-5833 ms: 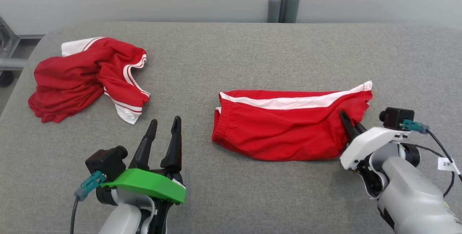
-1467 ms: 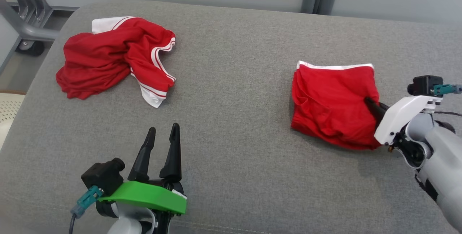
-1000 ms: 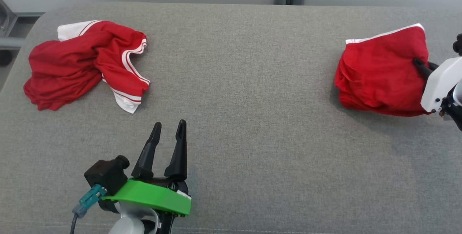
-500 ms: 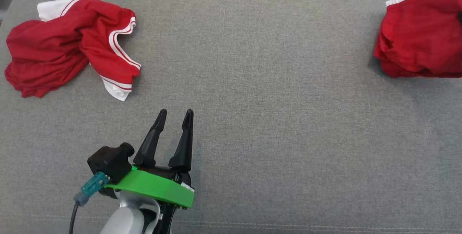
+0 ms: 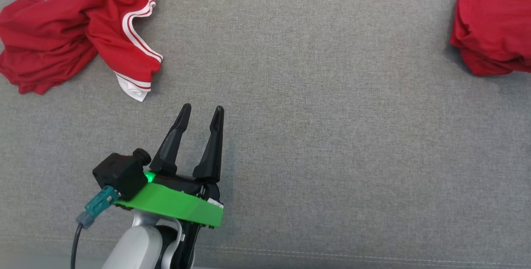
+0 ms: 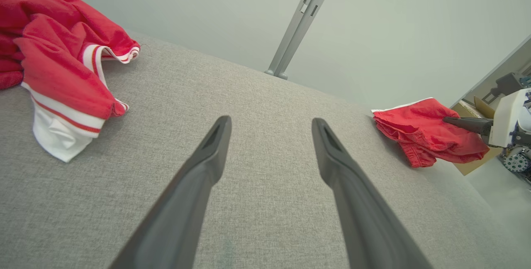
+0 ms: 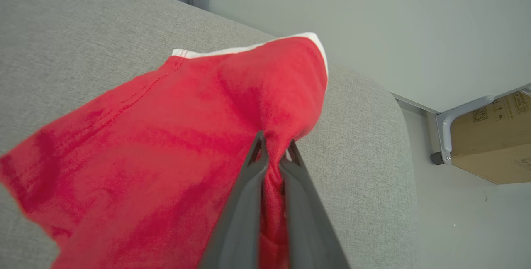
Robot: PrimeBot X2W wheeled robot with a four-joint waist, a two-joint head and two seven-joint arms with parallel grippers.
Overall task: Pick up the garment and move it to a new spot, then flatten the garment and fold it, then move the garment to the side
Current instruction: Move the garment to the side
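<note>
I am pinching the folded red shorts (image 7: 157,144) in the right gripper (image 7: 276,143). Its two fingers are pressing together on a bunched edge, with red cloth squeezed between them. The shorts are spreading out ahead and to the left of those fingers, white trim along the far edge, and are being carried near the rounded end of the grey fabric-covered table (image 5: 332,115). The pinched edge is lifted off the surface. A cardboard box (image 7: 493,136) is sitting on the floor off to this gripper's right. My left gripper (image 5: 203,109) is hovering over bare table with its fingers spread apart and nothing between them. A crumpled red shirt (image 5: 62,24) with white stripes is lying ahead and to its left, and the shorts are far to its right.
</note>
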